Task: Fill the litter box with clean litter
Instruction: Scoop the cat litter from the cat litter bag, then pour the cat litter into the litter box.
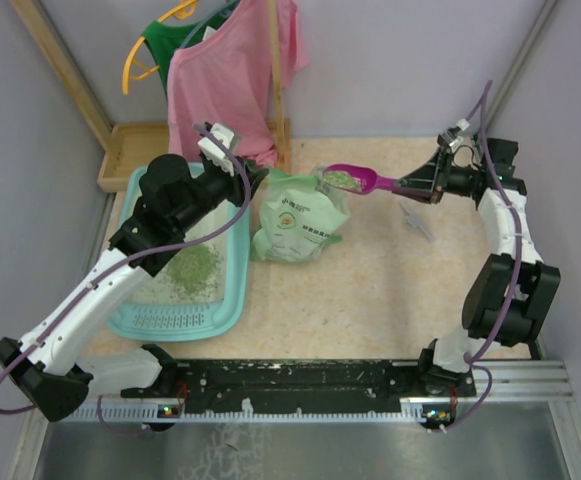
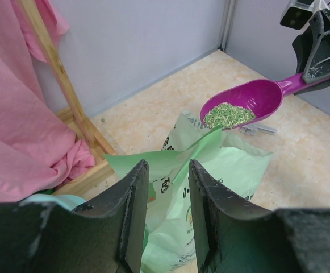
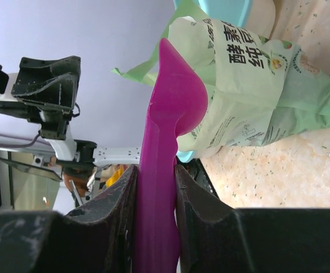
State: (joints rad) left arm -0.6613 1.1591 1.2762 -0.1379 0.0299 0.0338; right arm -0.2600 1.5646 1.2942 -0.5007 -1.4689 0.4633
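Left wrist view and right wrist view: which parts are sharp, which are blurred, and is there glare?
Left wrist view: the scoop and its litter are sharp; the left hand is dark and soft. Right wrist view: the print on the bag is crisp, the right hand is dark and blurred; the scoop shows only a faint sheen.

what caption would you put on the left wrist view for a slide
Right gripper holds a magenta scoop of clean litter over the open bag, left gripper at the bag's mouth
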